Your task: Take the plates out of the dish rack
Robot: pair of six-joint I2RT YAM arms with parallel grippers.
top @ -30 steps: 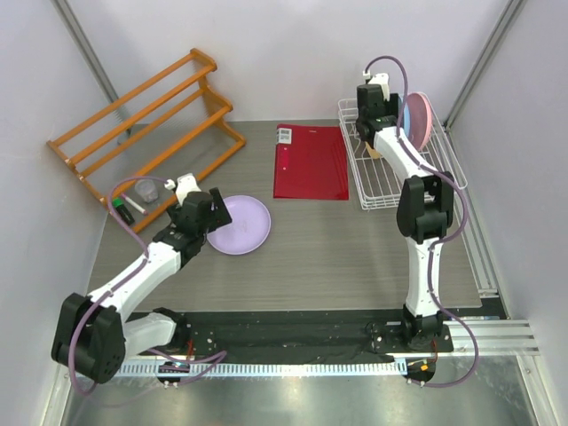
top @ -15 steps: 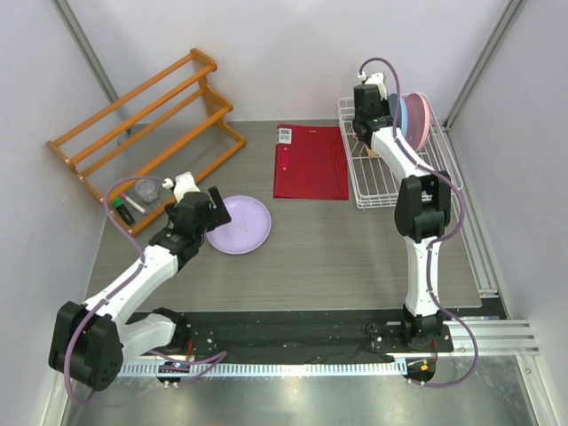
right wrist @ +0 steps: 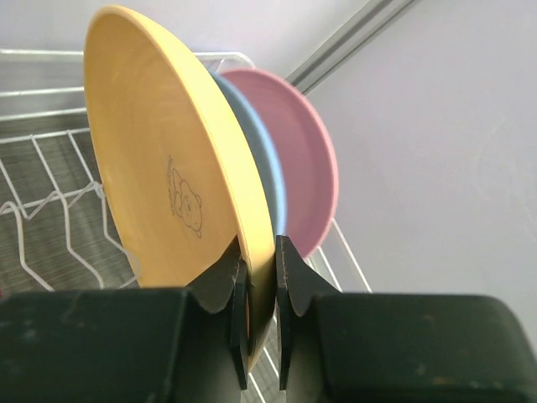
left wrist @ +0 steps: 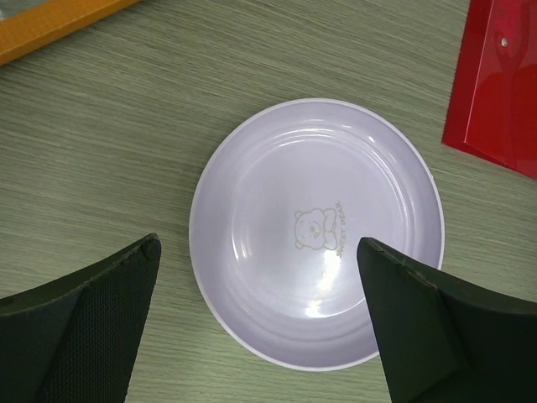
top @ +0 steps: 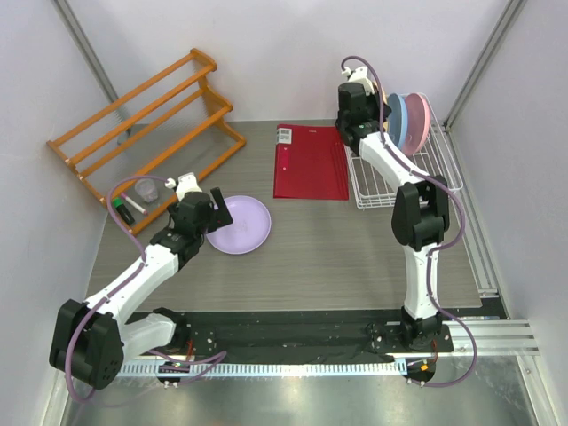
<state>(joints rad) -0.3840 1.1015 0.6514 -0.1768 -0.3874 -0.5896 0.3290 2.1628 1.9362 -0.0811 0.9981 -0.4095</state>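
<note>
My right gripper (right wrist: 258, 252) is shut on the lower rim of the orange-yellow plate (right wrist: 159, 168), which stands on edge with a bear print on its face. Close behind it stand the light blue plate (right wrist: 270, 180) and the pink plate (right wrist: 306, 159), both upright in the white wire dish rack (right wrist: 50, 210). From above, the right gripper (top: 355, 114) hangs at the rack's (top: 390, 182) back left corner, beside the blue (top: 397, 120) and pink (top: 419, 120) plates. The lilac plate (left wrist: 315, 231) lies flat on the table under my open left gripper (left wrist: 256, 252), whose fingers are clear of it.
A red folder (top: 311, 160) lies between the lilac plate (top: 241, 224) and the dish rack. An orange wooden slatted rack (top: 146, 124) stands at the back left, with a small cup (top: 145, 190) and a marker (top: 123, 209) inside it.
My right gripper has closed on the orange-yellow plate and moved up, still beside the blue and pink plates. The left arm has barely moved.
</note>
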